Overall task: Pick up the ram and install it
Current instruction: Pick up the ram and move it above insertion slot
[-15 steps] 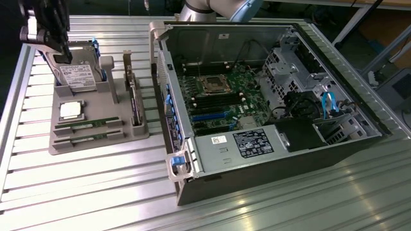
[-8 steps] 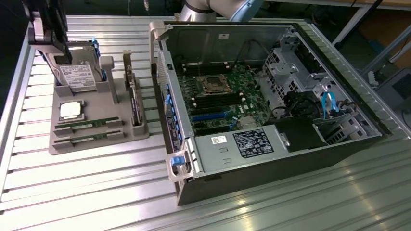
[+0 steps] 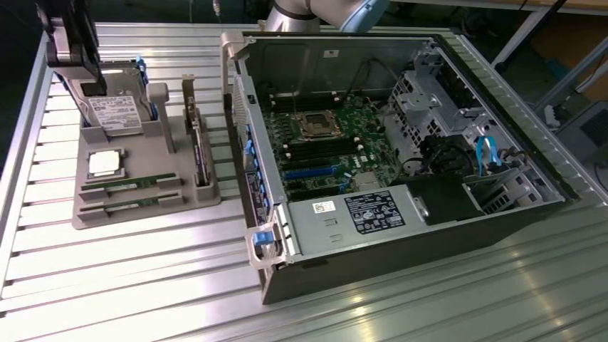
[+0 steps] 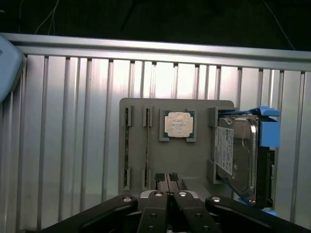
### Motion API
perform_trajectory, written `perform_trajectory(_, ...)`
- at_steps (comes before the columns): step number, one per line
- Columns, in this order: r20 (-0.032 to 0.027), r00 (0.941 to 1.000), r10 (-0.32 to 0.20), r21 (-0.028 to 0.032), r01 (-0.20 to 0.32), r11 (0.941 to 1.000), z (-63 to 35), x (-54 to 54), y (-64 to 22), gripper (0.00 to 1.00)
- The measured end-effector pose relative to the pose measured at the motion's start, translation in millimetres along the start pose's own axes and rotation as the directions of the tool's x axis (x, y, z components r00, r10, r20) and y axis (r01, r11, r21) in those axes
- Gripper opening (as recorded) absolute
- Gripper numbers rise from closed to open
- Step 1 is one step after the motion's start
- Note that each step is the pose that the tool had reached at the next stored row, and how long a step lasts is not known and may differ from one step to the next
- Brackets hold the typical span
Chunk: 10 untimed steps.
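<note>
Over the tray (image 4: 194, 160), the gripper (image 4: 167, 177) hangs with fingers pressed together, holding nothing, two ram sticks (image 4: 147, 141) standing in its slots.

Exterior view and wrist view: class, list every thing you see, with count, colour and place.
ram: two, green, in tray slots beside processor.
processor: one, silver, tray middle.
hard drive: one, silver with blue bracket, tray end.
expansion card: one, dark, upright along tray side.
tray: one, grey, exterior view's left.
computer case: one, black, open, exterior view's right.
table: one, silver slats, beneath all.
arm: one, grey, behind computer case.
tool: one, black, shut, over tray.
</note>
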State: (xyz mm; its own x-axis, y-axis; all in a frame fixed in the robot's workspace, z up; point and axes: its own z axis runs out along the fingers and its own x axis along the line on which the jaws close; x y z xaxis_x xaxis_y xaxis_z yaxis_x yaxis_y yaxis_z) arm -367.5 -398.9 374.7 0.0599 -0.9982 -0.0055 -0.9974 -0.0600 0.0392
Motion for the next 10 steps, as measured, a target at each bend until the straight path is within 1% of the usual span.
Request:
perform_trajectory(8, 0.0000, 1.0000, 0.000, 0.0000, 0.000, 1.0000, 0.0, 0.0, 0.0, 0.10)
perform_trajectory(9, 0.0000, 1.0000, 0.000, 0.0000, 0.000, 1.0000, 0.0, 0.0, 0.0, 0.11)
perform_trajectory(10, 0.0000, 1.0000, 0.000, 0.0000, 0.000, 1.0000, 0.0, 0.0, 0.0, 0.17)
